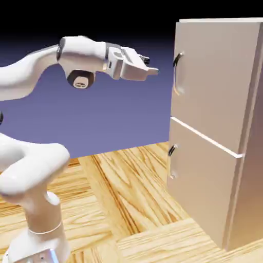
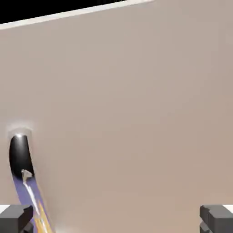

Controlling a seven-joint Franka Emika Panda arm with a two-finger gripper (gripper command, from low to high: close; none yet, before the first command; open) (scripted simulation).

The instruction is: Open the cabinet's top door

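A: Backdrop first?
B: Plain blue-violet, going black up top. Wood-grain floor [image 1: 133, 205] below.
A: Largest object?
B: Cabinet [image 1: 208, 87], at the exterior view's right, upright, two doors stacked. Top door [image 1: 210, 77] is the taller panel, closed.
A: The arm?
B: White arm [image 1: 31, 72], reaching from the exterior view's left. Gripper [image 1: 153, 71] wide, nothing between the fingertips, apart from the door.
A: Smallest item?
B: Top door's curved handle [image 1: 176, 74], near the panel's edge. Hand view puts it low on the left, close by one fingertip's side of the frame.
A: Step in hand?
B: Approach, I judge. Next: shift sideways to centre on the handle, advance with fingers astride it, close, then pull.
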